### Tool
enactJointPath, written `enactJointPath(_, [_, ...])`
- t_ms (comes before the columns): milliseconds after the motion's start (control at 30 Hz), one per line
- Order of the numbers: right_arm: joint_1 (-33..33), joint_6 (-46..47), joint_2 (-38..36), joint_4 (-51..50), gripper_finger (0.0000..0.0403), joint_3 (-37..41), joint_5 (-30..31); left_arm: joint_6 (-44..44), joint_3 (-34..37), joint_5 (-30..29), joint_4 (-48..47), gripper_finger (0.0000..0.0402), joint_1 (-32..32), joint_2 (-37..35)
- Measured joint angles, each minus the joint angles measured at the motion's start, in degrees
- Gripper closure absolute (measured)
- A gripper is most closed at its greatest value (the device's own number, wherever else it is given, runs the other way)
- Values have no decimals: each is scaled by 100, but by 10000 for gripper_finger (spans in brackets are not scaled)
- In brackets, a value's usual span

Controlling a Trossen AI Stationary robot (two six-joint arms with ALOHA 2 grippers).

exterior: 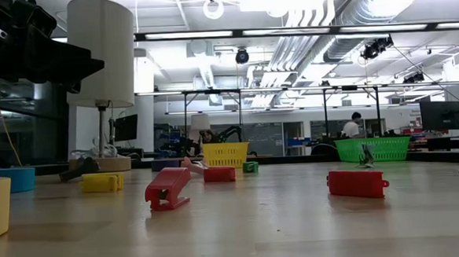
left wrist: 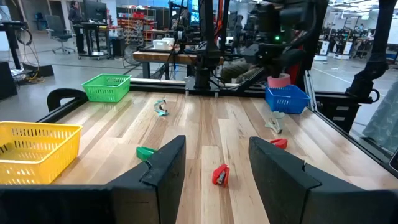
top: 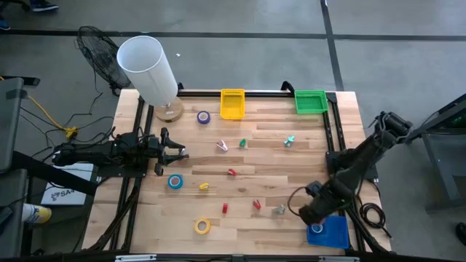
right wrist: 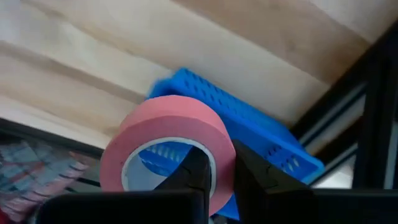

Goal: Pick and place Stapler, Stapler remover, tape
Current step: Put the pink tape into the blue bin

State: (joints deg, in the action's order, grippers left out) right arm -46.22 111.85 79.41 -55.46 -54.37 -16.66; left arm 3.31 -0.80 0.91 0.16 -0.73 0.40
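My right gripper is shut on a pink tape roll and hovers over the blue basket at the table's near right corner. My left gripper waits open and level at the table's left side. Blue tape, yellow tape and purple tape lie flat on the wood. Small red, green and yellow staplers and pink, teal and grey removers are scattered mid-table. My right gripper pinches the pink tape roll's wall, one finger inside the ring's hole and the other outside it. The fingers come from above, pointing down. The roll is lifted clear, held roughly flat above the blue basket.
A yellow basket and a green basket stand at the far edge. A white lamp on a wooden base sits at the far left corner. Black rails run along the table's left and right sides.
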Motion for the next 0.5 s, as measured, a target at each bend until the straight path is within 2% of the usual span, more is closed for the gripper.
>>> enactJointPath(267, [-721,321,0,2,372,0,-86,-1,1,-2,1,227,0,-1])
enactJointPath(500, [-1037,195,309,5,372,-4,-105,-1,2,-3,1,227,0,1])
